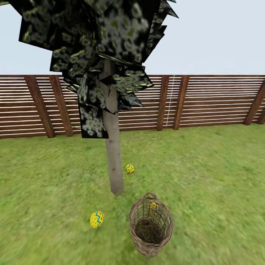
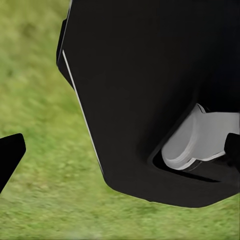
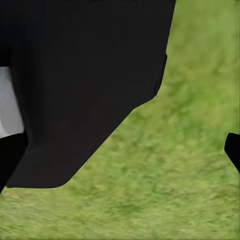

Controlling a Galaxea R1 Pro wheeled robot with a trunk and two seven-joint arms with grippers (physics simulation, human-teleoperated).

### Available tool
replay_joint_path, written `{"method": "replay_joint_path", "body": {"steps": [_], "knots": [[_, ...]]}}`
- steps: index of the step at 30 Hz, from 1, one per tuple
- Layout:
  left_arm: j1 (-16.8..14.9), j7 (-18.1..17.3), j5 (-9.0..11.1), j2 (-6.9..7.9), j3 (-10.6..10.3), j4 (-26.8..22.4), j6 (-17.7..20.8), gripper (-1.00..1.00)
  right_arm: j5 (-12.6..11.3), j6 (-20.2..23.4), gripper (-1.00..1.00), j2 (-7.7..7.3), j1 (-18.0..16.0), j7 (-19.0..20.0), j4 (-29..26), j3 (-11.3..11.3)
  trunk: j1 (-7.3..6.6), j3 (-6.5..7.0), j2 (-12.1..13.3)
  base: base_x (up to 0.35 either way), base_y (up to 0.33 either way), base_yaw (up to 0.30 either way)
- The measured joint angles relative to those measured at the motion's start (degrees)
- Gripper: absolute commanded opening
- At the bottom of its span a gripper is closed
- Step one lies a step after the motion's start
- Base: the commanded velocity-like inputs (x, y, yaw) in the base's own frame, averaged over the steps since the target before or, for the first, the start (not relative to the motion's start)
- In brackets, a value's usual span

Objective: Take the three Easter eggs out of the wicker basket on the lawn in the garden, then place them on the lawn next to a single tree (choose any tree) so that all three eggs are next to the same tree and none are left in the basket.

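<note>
Eggs: one (image 1: 96, 219) left of basket (image 1: 151, 225), one (image 1: 129, 168) by tree (image 1: 113, 162); open lawn (image 1: 213, 173) around. Jaw state of both grippers: cannot tell.

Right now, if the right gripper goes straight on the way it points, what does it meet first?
Probably the lawn: grass lies beyond the fingertips in the right wrist view, nothing else in that line. A black robot part sits beside it; depth unclear.

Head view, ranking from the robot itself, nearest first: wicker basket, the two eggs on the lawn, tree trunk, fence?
1. wicker basket, low, right of centre.
2. nearer egg, left of the basket.
3. tree trunk, at centre, judged by its foot.
4. farther egg, just right of the trunk, beyond its foot.
5. fence, across the back.
</note>
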Motion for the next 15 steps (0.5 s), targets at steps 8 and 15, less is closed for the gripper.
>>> {"method": "replay_joint_path", "body": {"steps": [8, 15], "knots": [[0.0, 0.0, 0.0, -0.1, 0.0, 0.01, -0.02, 1.0, -0.04, -0.06, 1.0, 0.0, 0.0, -0.06, 0.0, 0.02, 0.0, 0.75, 0.0, 0.0, 0.0, 0.0], [0.0, 0.0, 0.0, -0.14, 0.0, -0.01, -0.01, 1.0, -0.07, -0.08, 1.0, -0.03, 0.0, -0.09, 0.0, 0.01, 0.0, 1.41, 0.0, 0.0, 0.0, 0.0]]}}
